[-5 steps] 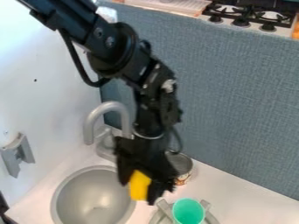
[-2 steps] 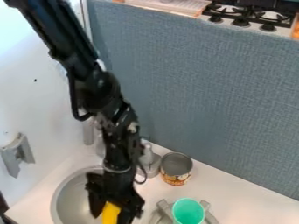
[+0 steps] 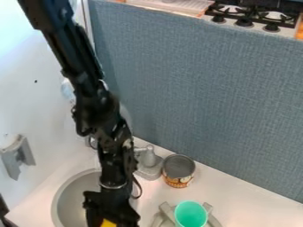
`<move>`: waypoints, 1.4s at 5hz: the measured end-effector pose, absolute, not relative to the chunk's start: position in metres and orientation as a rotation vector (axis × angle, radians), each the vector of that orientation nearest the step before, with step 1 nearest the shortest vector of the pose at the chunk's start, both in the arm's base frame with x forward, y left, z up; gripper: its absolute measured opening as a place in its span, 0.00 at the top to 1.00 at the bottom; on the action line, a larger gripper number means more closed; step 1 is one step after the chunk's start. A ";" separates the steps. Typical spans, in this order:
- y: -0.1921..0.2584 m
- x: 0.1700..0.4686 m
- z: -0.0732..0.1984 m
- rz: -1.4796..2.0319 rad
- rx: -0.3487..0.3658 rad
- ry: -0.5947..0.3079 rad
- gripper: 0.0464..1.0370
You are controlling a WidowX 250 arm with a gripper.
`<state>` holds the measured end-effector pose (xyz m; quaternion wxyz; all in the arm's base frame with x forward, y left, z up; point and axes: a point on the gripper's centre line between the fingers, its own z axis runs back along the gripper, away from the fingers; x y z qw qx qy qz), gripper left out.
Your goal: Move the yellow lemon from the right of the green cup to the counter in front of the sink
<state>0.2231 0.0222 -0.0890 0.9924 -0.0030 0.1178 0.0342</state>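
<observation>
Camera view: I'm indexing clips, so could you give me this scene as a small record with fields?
Gripper: black two-finger gripper, low at the sink's right side
Held: yellow object, partly hidden
Sink: round grey basin
Faucet: grey faucet base, partly behind the arm
Right of faucet: open metal can with orange-patterned side
Lower right: mint-green cup
Background: blue-grey textured panel, black stove grates beyond
</observation>
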 end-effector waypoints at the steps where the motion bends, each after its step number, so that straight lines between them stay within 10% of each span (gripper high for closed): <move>1: 0.019 0.225 -0.092 0.052 -0.033 0.236 0.19; 7: -0.004 0.233 -0.035 0.139 -0.105 0.210 0.04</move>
